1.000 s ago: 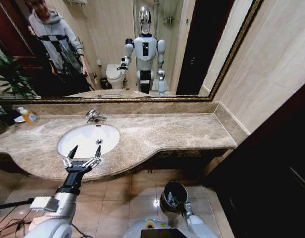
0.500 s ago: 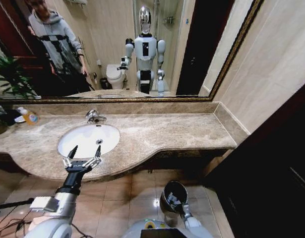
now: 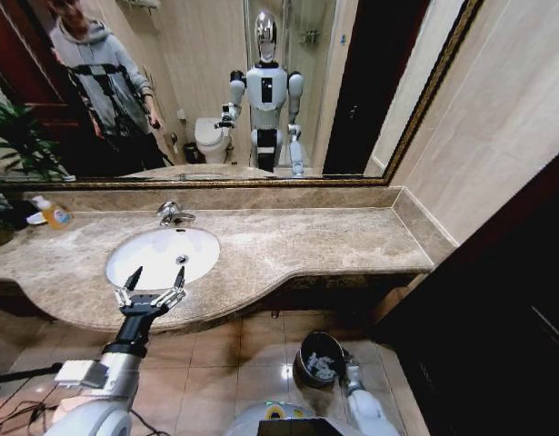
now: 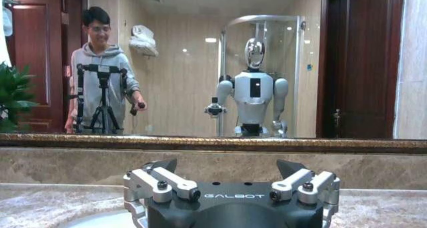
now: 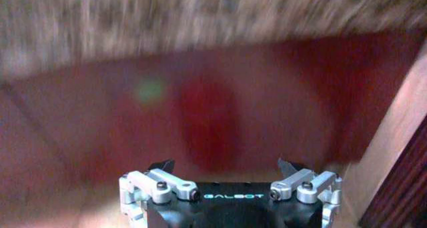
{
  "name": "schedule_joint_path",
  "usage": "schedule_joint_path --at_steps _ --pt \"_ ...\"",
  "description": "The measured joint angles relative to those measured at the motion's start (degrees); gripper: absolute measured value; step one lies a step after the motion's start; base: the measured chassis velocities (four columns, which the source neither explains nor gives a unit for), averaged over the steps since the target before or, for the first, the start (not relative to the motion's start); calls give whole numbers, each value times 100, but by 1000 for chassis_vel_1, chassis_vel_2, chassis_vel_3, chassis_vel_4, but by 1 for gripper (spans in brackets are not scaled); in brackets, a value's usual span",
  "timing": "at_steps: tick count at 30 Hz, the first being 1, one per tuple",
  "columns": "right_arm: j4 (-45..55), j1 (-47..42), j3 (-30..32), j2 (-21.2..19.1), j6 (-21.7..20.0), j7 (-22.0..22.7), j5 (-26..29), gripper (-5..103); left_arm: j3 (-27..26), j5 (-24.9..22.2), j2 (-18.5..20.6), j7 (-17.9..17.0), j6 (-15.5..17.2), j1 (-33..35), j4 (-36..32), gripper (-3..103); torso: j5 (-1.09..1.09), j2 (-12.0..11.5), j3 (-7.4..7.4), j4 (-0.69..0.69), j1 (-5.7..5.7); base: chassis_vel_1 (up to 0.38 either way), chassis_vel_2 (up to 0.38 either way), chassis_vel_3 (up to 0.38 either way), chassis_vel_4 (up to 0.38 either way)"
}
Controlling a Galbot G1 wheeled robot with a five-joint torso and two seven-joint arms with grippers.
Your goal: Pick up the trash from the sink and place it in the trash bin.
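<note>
The white oval sink [image 3: 161, 254] sits in the brown marble countertop, with its drain [image 3: 181, 260] showing. My left gripper [image 3: 154, 278] hovers open over the sink's front rim, nothing between its fingers; it is also open in the left wrist view [image 4: 227, 166]. On the floor below the counter stands the small black trash bin [image 3: 319, 356], with white trash [image 3: 324, 367] lying inside. My right gripper [image 3: 351, 367] is just beside the bin's right side. In the blurred right wrist view, the right gripper [image 5: 225, 166] is open and holds nothing.
A chrome faucet [image 3: 174, 213] stands behind the basin. An orange soap bottle [image 3: 54, 214] and a plant [image 3: 15, 145] are at the counter's far left. A dark cabinet [image 3: 506, 318] closes off the right side. Tiled floor lies around the bin.
My right gripper has drawn out from over the bin to its right side, and white trash now shows inside. The left arm has not moved.
</note>
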Motion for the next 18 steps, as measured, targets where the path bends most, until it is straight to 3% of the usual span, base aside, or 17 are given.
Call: schedule_joint_path --at_steps 2,5,6,8,10,11,14,18 --pt "237 -106 20 -15 -30 1 126 100 0 0 0 0 0 0 0 100 0 0 0 -1 0 0 0 0 0" --pt "1790 -754 62 -30 -103 62 877 100 0 0 0 1 0 0 0 100 1 0 0 0 0 0 0 0 0" --pt "1790 -754 62 -30 -103 62 877 100 0 0 0 1 0 0 0 100 1 0 0 0 0 0 0 0 0" --pt "2754 -1222 55 38 -128 108 962 100 0 0 0 1 0 0 0 100 1 0 0 -2 0 0 0 0 0" --pt "3794 -1685 33 176 -159 156 850 100 0 0 0 1 0 0 0 100 -1 0 0 -2 0 0 0 0 0" --pt "3794 -1685 33 176 -159 156 850 100 0 0 0 1 0 0 0 100 -1 0 0 -2 0 0 0 0 0" --pt "4891 -2043 -32 382 -147 239 242 100 1 0 0 1 0 0 0 100 0 1 0 -1 0 0 0 0 0" --pt "5315 -2052 -41 422 13 364 -418 100 1 0 0 1 0 0 0 100 0 0 0 -1 0 0 0 0 0"
